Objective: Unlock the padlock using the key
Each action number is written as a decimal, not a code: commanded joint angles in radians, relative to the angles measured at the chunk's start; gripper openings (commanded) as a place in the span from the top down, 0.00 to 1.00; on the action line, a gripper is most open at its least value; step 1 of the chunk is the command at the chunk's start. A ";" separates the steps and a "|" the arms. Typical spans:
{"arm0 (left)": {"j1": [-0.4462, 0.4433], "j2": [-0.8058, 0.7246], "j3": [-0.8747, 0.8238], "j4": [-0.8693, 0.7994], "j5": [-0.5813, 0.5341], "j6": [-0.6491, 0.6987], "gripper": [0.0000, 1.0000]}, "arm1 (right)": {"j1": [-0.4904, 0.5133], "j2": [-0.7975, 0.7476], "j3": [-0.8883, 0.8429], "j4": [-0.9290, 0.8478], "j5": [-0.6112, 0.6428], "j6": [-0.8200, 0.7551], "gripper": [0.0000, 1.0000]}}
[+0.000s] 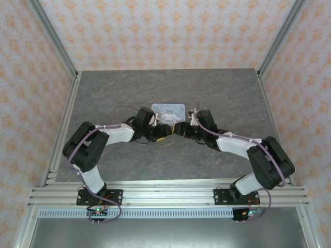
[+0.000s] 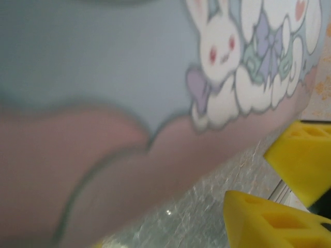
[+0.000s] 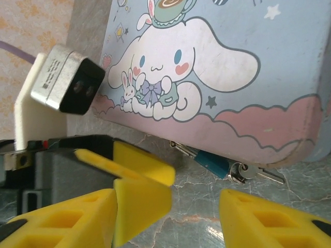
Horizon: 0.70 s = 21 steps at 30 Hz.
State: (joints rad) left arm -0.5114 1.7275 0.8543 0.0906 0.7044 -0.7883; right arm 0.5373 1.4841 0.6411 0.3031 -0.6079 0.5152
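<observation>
The tiny teal-blue padlock (image 3: 211,162) lies on the table against the near edge of a pale blue cartoon tin (image 3: 222,72). The silver key (image 3: 254,171) on its ring sits at the padlock's right end. My right gripper (image 3: 168,222) hovers just in front of the padlock, open, with bare table between its yellow fingers (image 3: 269,219). My left gripper (image 2: 181,235) is pressed up close to the tin (image 2: 103,77), open, holding nothing. Its fingers (image 3: 137,178) show just left of the padlock. From above, both grippers (image 1: 158,133) (image 1: 182,129) meet at the tin's front edge.
The tin (image 1: 168,112) sits mid-table on the grey marbled surface (image 1: 129,93). The left wrist's camera block (image 3: 67,85) hangs close beside the tin. Aluminium frame posts (image 1: 67,108) border the table, with patterned walls behind.
</observation>
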 commanded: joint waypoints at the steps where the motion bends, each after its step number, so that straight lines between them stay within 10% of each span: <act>1: -0.001 -0.094 -0.002 -0.093 -0.028 0.015 0.32 | 0.012 0.039 -0.006 0.055 0.028 0.020 0.46; 21: 0.164 -0.136 0.135 -0.210 -0.141 0.020 0.10 | -0.001 0.232 0.233 -0.025 0.057 -0.116 0.47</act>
State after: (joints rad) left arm -0.3630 1.5688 0.9451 -0.1097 0.5892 -0.7612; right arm 0.5396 1.7195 0.8829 0.2886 -0.5415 0.4465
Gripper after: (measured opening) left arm 0.894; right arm 0.531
